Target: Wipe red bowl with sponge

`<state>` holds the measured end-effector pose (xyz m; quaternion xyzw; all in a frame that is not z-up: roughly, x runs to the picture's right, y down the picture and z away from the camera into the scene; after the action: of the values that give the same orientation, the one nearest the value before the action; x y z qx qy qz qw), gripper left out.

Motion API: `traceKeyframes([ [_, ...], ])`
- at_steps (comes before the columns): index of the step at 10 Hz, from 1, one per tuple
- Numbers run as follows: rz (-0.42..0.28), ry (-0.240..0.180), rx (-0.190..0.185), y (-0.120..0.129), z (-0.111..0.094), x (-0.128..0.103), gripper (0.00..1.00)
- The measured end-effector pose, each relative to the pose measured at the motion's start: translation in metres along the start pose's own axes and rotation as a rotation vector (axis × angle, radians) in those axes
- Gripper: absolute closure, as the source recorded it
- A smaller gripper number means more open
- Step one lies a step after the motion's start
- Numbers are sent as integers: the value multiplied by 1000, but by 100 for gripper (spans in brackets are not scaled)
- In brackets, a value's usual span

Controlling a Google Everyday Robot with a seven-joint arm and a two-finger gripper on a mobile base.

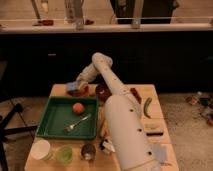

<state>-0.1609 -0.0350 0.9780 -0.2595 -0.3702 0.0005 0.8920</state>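
High camera looks down arm [125, 120] to far pincer [79, 82].

Blue-topped, yellow-based sponge [75, 86] is over the small red bowl [81, 93] at the far-left corner of the worktop [59, 90]; end effector [82, 79] just above.

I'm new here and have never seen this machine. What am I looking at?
The white tube is a robot arm, seen by one camera looking down along it at a wooden table. Its gripper is at the far left corner, right at a sponge that sits over a red bowl; whether it grasps the sponge I cannot tell. Beside them is a darker bowl. Nearer lies a green tray holding a round fruit and a fork, with three cups at the near edge.
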Motion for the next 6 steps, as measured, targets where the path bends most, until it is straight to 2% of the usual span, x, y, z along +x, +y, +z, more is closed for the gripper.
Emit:
traceKeyframes([
  [4, 22, -4, 12, 16, -15, 10, 83],
  [6, 23, -3, 13, 16, -15, 9, 83],
])
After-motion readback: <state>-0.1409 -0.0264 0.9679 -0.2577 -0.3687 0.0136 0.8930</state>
